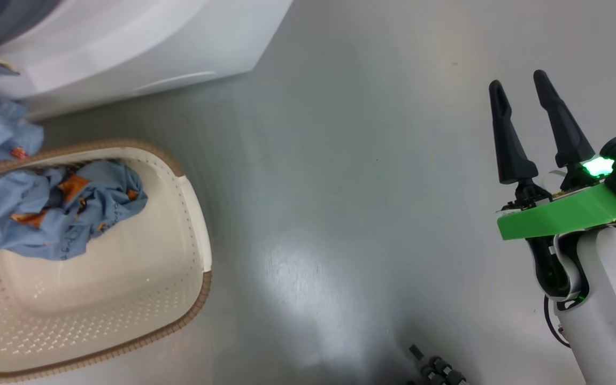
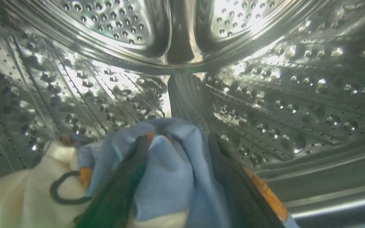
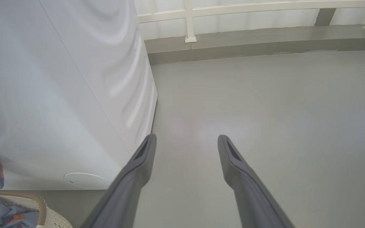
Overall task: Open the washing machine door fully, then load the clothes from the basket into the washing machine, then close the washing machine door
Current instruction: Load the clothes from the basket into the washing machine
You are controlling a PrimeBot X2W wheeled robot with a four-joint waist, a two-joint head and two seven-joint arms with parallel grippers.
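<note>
My left gripper (image 2: 177,139) is deep inside the washing machine's perforated steel drum (image 2: 265,95). Its fingers stand apart, open, with light-blue clothes (image 2: 169,171) bunched between and over them; a cream-white piece (image 2: 27,196) lies beside. In the head view, more blue printed clothes (image 1: 62,208) lie in the cream basket (image 1: 195,256) and trail up the left edge toward the white washing machine (image 1: 126,48). My right gripper (image 1: 519,85) hangs open and empty over the floor, right of the machine (image 3: 59,95). The door is out of view.
Bare grey floor (image 1: 340,187) stretches between the basket and my right arm. A white railing (image 3: 188,19) and a low kerb run along the far side. Dark cable connectors (image 1: 436,369) lie at the bottom edge of the head view.
</note>
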